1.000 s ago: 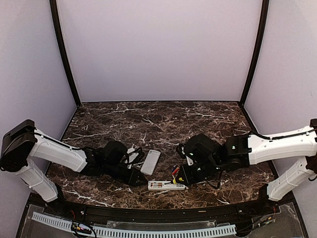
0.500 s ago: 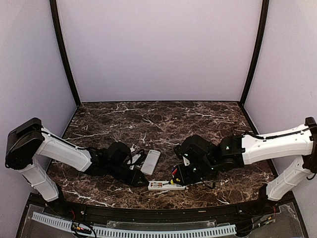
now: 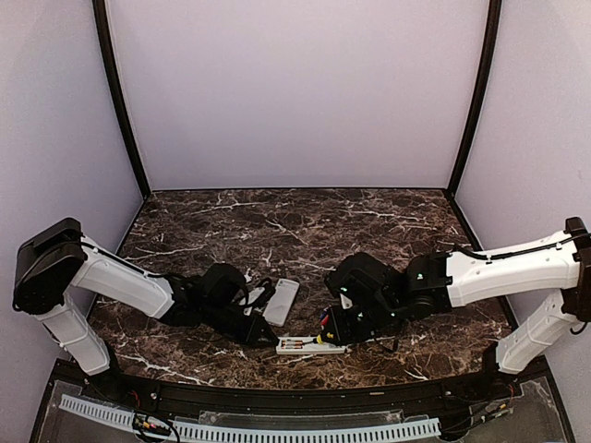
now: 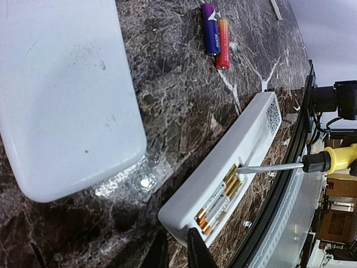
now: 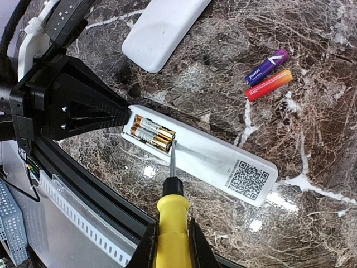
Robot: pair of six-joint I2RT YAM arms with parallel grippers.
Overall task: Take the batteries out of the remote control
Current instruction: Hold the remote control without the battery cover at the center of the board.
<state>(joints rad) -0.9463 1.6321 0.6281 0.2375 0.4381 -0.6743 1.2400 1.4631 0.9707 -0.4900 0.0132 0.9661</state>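
Observation:
The white remote control (image 5: 212,159) lies near the table's front edge, its compartment open with two gold-capped white batteries (image 5: 152,133) inside. My right gripper (image 5: 172,237) is shut on a yellow-handled screwdriver (image 5: 173,215). The screwdriver's tip touches the batteries' (image 4: 217,201) inner end. My left gripper (image 4: 177,245) has its jaws nearly together, nothing between them, with the tips against the remote's (image 4: 245,139) compartment end. A purple battery (image 5: 268,66) and a red one (image 5: 269,85) lie loose side by side on the marble just beyond the remote.
A flat white rectangular piece (image 3: 281,302) lies on the marble just behind the left gripper (image 3: 268,336). The table's black front rim (image 5: 83,178) runs close along the remote's (image 3: 309,347) near side. Lilac walls enclose the marble table (image 3: 295,231).
My left arm has slid a little right toward the remote's end and its jaws have narrowed. My right arm has edged left with the screwdriver.

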